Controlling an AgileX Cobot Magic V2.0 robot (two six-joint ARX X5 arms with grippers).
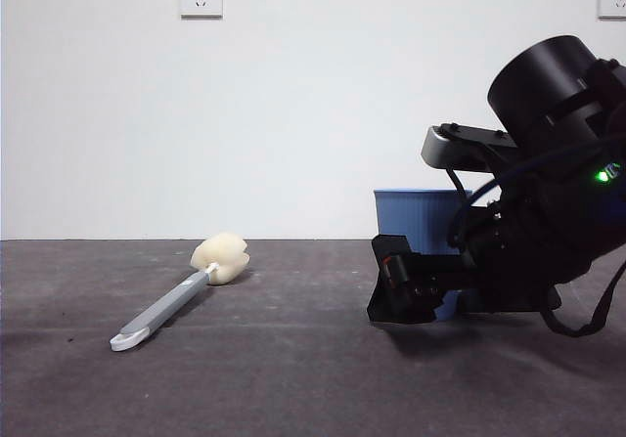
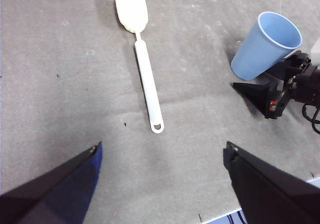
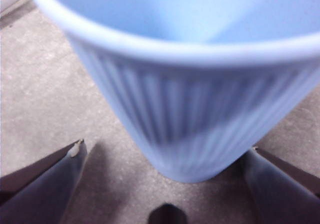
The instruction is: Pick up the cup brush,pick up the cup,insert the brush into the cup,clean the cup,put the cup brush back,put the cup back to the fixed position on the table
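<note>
Your right gripper [image 3: 165,184] sat low with jaws spread, the cup [image 3: 190,108] upright between them, ungrasped, your left gripper [image 2: 160,184] released, high over the cup brush [image 2: 142,58] lying on the table [image 2: 60,83].

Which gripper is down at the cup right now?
The right gripper: its open jaws sit either side of the blue cup on the table. The left gripper hangs open above the brush.

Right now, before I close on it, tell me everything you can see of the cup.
The cup is a light blue tumbler, plastic by its look, with fine vertical ribs and a thin smooth rim, tapering toward its base. It stands upright on the table, mouth open, nothing visible inside. The right gripper is open, a jaw on each side near the base, no contact visible. The cup brush lies apart.
</note>
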